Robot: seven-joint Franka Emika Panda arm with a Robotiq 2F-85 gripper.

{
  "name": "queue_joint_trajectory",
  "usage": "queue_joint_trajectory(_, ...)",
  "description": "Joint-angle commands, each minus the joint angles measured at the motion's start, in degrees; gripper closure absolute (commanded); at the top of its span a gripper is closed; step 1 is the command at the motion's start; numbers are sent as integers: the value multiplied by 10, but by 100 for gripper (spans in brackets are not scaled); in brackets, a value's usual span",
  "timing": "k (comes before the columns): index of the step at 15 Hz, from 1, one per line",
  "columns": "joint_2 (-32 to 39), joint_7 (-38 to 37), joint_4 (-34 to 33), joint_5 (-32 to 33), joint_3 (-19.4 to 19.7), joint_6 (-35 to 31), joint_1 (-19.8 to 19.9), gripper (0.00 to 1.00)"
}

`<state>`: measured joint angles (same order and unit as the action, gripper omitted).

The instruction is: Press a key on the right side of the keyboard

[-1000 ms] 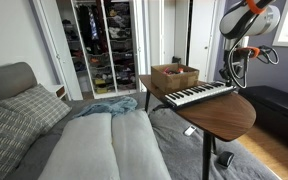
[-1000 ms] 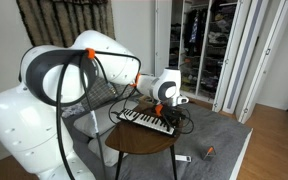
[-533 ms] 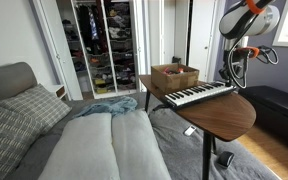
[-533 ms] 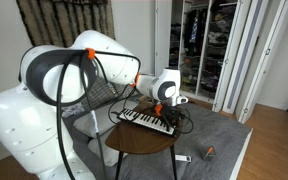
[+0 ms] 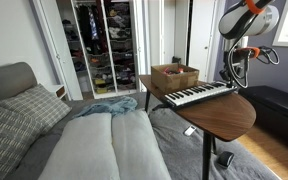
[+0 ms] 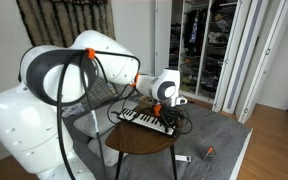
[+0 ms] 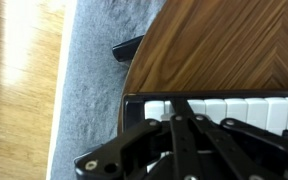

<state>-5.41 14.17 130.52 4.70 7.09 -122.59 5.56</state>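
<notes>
Pincer narrow, tips together, at keyboard edge on wooden table.

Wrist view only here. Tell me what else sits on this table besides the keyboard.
Observer: A brown open-topped box stands beside the keyboard on the same wooden table.
Operator: Now say which end of the keyboard the hand is at.
Observer: In an exterior view the hand is at the end farther from the bed. The box is nearer the opposite end. I cannot tell whether the hand touches a key.
</notes>
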Motion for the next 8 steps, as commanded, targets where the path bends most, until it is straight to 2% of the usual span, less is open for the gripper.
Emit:
queue_joint_trajectory(1, 2, -10, 0, 6, -3, 11, 1, 100)
queue_joint_trajectory(8, -30, -43, 17, 18, -9, 5, -1, 100)
